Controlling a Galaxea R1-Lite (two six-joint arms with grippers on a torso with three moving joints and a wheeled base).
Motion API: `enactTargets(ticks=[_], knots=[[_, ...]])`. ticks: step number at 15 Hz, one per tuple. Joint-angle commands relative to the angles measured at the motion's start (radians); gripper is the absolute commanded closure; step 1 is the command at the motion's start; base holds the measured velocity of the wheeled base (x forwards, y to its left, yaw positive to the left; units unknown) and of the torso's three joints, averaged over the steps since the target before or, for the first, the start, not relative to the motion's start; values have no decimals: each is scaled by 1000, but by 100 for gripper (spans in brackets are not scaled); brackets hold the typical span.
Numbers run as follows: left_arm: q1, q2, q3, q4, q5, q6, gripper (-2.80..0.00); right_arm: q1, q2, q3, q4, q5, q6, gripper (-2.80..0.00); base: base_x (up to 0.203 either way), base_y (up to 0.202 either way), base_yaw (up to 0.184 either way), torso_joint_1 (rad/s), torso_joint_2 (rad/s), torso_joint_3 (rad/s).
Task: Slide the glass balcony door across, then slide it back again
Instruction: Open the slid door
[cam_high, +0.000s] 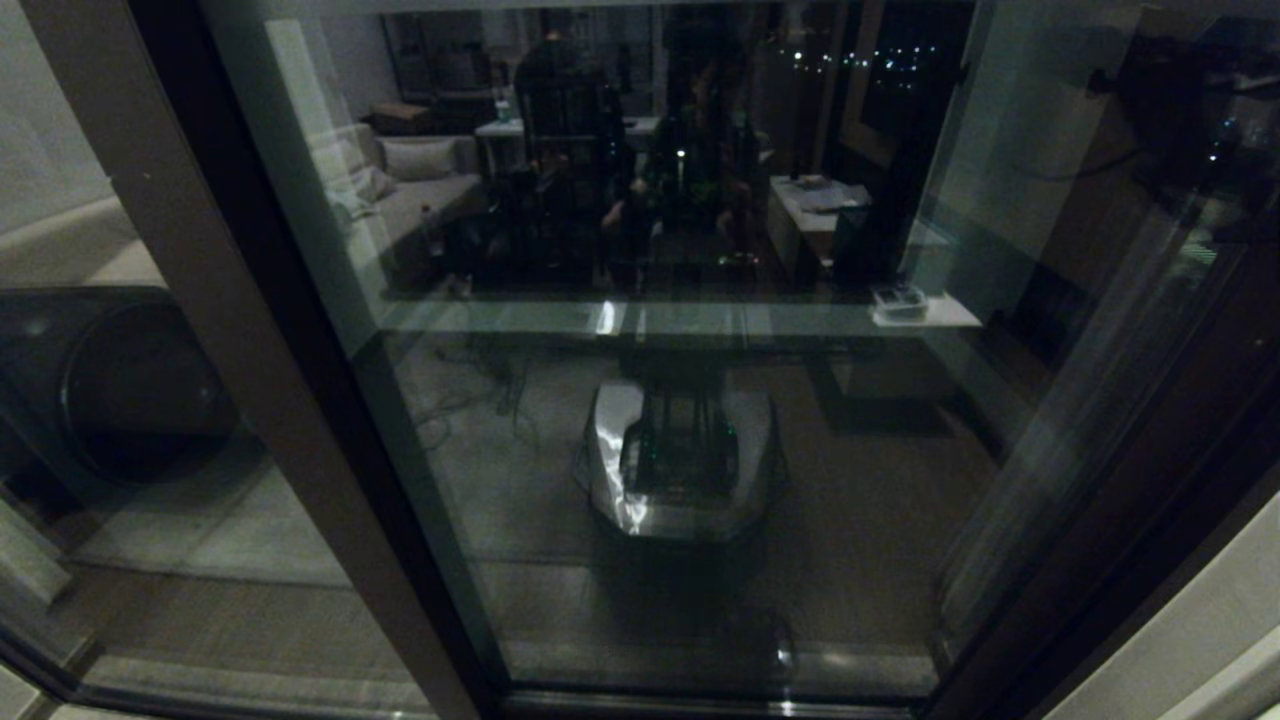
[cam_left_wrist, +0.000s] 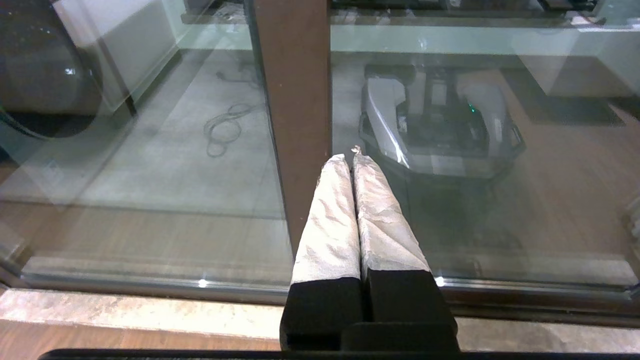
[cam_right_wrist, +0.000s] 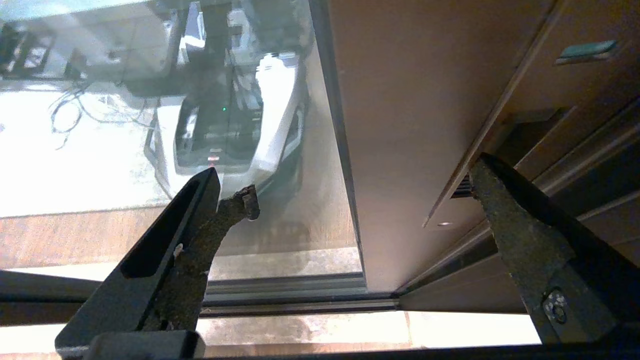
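The glass balcony door (cam_high: 700, 450) fills the head view, a tall pane in a dark brown frame; neither gripper shows there. In the right wrist view its brown stile (cam_right_wrist: 410, 125), with a small screw low down, stands against the side frame. My right gripper (cam_right_wrist: 350, 182) is open in front of that stile, one finger before the glass and the other before the frame, holding nothing. My left gripper (cam_left_wrist: 350, 156) is shut and empty. Its white-wrapped fingertips point at the glass just beside the right edge of a plain brown post (cam_left_wrist: 295, 100). I cannot tell whether they touch.
The floor track (cam_right_wrist: 290, 295) and a pale stone sill (cam_left_wrist: 150, 310) run along the door's foot. My own base (cam_high: 680, 460) is mirrored in the glass. A dark round object (cam_high: 110, 390) sits behind the left pane. The stepped side frame (cam_right_wrist: 575, 125) is at the right.
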Motion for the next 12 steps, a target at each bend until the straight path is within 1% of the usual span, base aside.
enactTargets(ticks=[1,3,6,12], knots=[[2,0,2,0,0,0,0,8,-13,14,-1,0,-3,-280,0,0,0,0,0,0],[1,0,2,0,0,0,0,21,-26,31,-6,0,-5,-280,0,0,0,0,0,0],[0,0,2,0,0,0,0,35,-38,77,-65,-8,-5,-280,0,0,0,0,0,0],[0,0,2,0,0,0,0,52,-58,101,-71,-9,-5,-280,0,0,0,0,0,0]])
